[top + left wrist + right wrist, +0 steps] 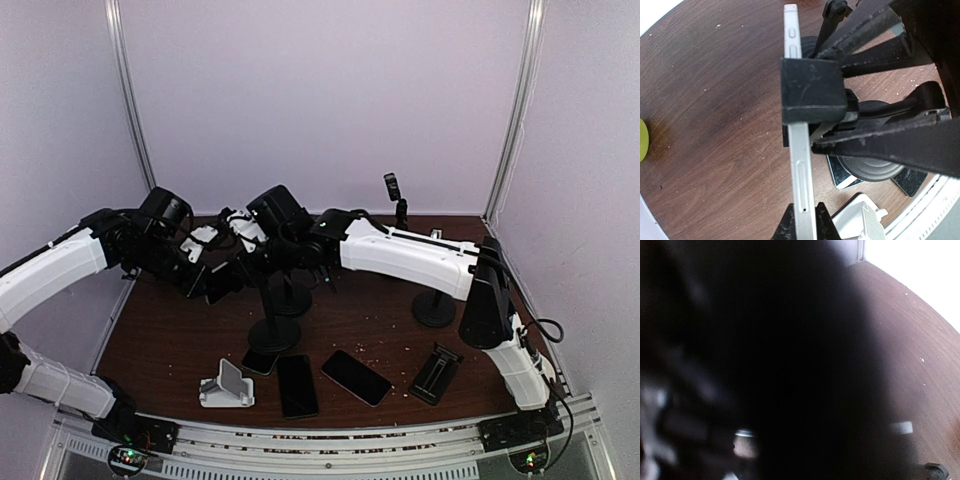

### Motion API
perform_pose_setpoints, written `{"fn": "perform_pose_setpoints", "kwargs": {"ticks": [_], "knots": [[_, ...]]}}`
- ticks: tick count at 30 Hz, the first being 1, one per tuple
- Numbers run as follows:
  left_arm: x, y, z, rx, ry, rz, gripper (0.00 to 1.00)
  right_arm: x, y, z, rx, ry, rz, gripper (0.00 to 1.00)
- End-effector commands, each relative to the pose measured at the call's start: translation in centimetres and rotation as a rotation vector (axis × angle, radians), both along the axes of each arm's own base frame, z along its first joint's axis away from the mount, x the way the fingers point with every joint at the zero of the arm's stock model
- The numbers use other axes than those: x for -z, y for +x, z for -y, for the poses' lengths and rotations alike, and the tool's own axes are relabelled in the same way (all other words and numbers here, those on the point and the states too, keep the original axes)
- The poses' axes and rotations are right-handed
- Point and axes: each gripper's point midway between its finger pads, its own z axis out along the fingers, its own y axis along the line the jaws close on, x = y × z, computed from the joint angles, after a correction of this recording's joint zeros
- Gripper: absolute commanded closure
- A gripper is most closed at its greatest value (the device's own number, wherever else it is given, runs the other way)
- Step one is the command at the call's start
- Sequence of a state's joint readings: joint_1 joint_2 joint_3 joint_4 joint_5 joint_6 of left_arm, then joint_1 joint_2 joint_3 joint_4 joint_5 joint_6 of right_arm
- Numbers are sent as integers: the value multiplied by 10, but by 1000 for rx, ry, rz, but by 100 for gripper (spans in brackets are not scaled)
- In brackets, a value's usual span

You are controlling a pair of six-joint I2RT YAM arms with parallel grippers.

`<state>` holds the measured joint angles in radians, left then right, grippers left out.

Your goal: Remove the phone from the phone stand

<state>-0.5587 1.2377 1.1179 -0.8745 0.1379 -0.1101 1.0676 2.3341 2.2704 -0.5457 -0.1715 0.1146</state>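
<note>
Near edge: a white cradle (228,385), loose phones (297,385) lying flat and a black folding holder (436,373) sit on the table (160,340). No arm touches them.
Left gripper: the left gripper (804,223) is pressed together on the lower end of the phone (799,165), one fingertip on each face.
Phone: seen edge-on in the left wrist view, upright and raised off the table. Its middle sits inside the black clamp (812,90) of the phone stand (275,335).
Right gripper: the right gripper (290,255) is up at the stand's head, close beside the clamp. Its own camera shows only darkness, so I cannot tell what its part-open jaws touch.
Done: both arms have reached the stand and the phone is secured from below.
Left: the phone is not yet out. By my reading the clamp must release or the phone must slide free, then be carried clear and set down.
Risk: pulling against a tight clamp may tip the stand on its round base.
Farther back: a second round-based stand (435,310) and a tall holder (393,190) at the rear are untouched.
</note>
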Motion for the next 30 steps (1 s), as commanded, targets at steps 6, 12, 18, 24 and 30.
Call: {"fn": "perform_pose_setpoints", "kwargs": {"ticks": [6,12,18,24,30], "knots": [[-79,-1,56,209,-231,271,92,48,-12,4,-7,-91,-78,74],[-83,-4,55,215,-239,282,92,44,-12,7,2,-95,-73,88],[-89,1,45,169,-209,325,92,28,-13,12,16,-82,-65,100],[-94,3,33,128,-176,366,92,7,-8,19,59,-67,-34,100],[-96,3,31,124,-169,374,92,-5,4,30,132,-76,9,100]]}}
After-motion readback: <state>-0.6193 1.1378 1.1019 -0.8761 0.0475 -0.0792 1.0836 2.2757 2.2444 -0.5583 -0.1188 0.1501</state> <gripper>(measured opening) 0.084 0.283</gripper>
